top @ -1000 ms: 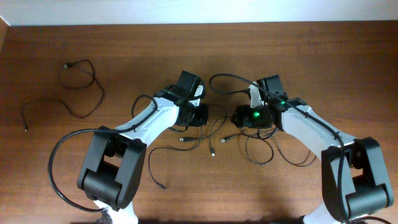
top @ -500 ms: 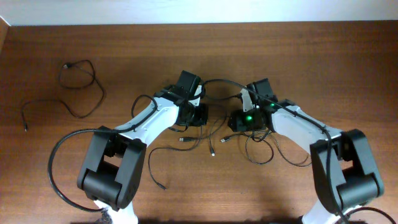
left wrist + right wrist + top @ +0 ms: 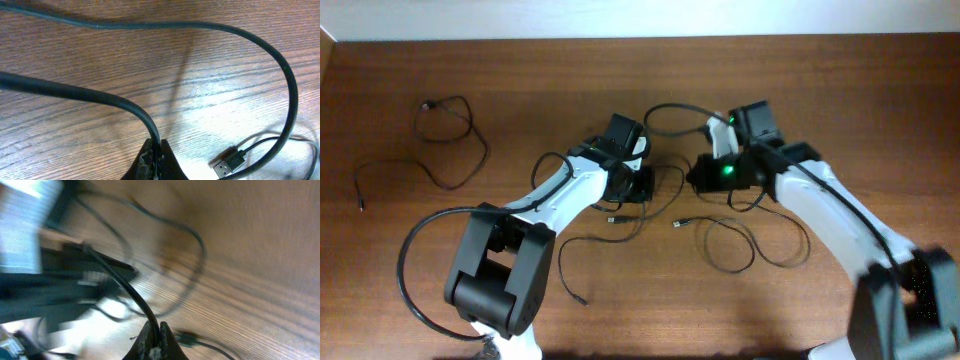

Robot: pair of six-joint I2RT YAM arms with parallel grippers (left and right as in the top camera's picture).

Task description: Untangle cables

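Note:
A tangle of thin black cables [image 3: 732, 246] lies on the wooden table between the two arms, with small plugs [image 3: 677, 224] at loose ends. My left gripper [image 3: 642, 186] is shut on one cable [image 3: 153, 131], which curves away to the left over the wood. A USB plug [image 3: 228, 163] lies just right of it. My right gripper [image 3: 697, 181] is shut on another cable [image 3: 141, 306], which rises up and to the left from its tips. That view is blurred. The two grippers are close together, facing each other.
A separate thin black cable [image 3: 451, 141] lies looped at the far left of the table [image 3: 880, 90]. Thicker black arm cables arch by each arm, one low at the left [image 3: 406, 262]. A white wall edge runs along the back.
My right gripper has shut on a cable and lifted, moving slightly to the left. The loose loops and a plug below it have shifted. The left arm has stayed put.

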